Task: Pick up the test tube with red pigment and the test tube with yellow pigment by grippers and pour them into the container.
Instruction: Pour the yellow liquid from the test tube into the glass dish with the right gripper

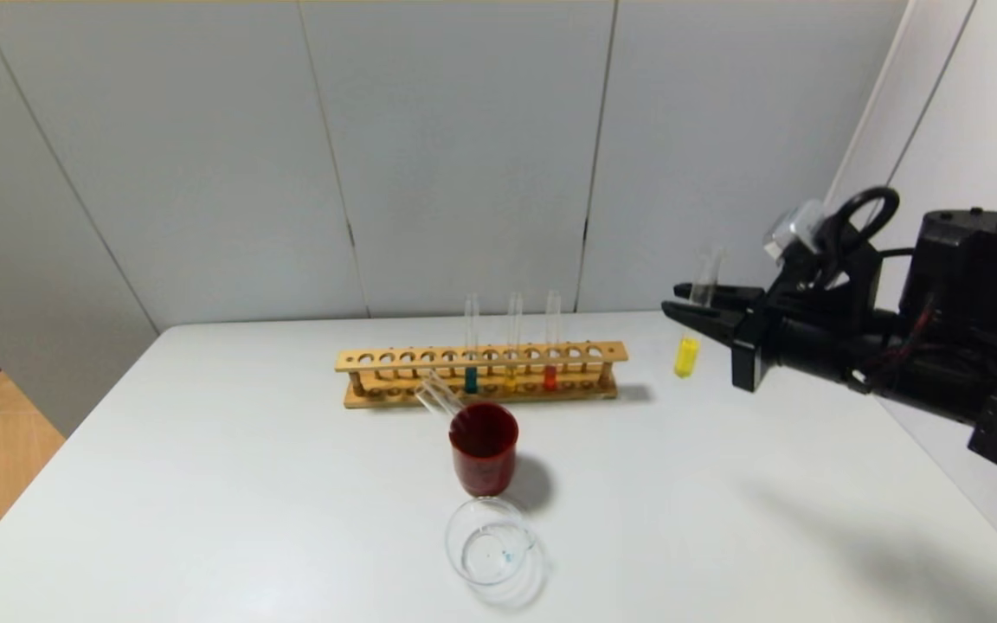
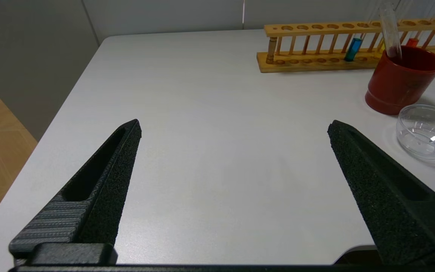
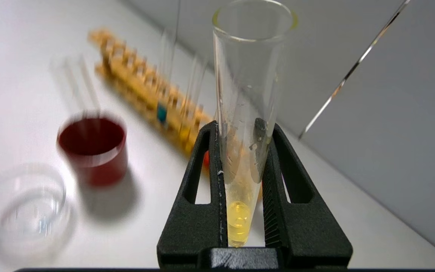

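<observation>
My right gripper [image 1: 691, 313] is shut on a test tube with yellow pigment [image 1: 686, 356] and holds it upright above the table, right of the wooden rack [image 1: 585, 352]. In the right wrist view the tube [image 3: 244, 113] sits between the two fingers [image 3: 278, 170]. The red-pigment tube [image 1: 550, 375] stands in the rack beside a second yellow tube [image 1: 511, 378] and a teal tube [image 1: 471, 379]. The clear glass container [image 1: 492, 545] sits at the table's front, in front of the red cup [image 1: 484, 450]. My left gripper [image 2: 234, 128] is open and empty over the table's left part, out of the head view.
The red cup holds empty glass tubes [image 1: 436, 396] that lean to the left. A grey wall stands behind the table [image 1: 204, 484]. A wall panel runs close along the table's right edge, next to my right arm [image 1: 966, 337].
</observation>
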{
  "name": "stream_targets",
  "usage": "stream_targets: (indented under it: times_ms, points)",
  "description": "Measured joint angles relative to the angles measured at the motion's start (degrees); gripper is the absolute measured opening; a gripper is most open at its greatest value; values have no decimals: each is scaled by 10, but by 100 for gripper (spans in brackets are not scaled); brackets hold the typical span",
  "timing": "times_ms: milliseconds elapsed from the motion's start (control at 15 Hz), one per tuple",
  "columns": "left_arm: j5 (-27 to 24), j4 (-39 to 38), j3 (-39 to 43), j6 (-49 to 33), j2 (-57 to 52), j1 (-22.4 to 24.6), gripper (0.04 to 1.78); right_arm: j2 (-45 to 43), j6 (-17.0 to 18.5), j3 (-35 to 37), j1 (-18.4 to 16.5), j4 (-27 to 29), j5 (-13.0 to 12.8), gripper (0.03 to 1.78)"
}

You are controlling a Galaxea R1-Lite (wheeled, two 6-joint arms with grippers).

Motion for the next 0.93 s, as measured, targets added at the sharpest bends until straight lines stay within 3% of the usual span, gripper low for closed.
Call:
stream_targets:
  times_ms: [333,533,800,933]
  points:
    - [0,0,0,0,0,0,175,-32,-117,96,98,1,-19,35]
    - [0,0,0,0,0,0,175,-15,-157,114,158,2,-75,35]
    - [0,0,0,0,0,0,175,16,-273,110,184,29,-110,35]
    - [0,0,0,0,0,0,175,33,-291,85,195,57,-144,35]
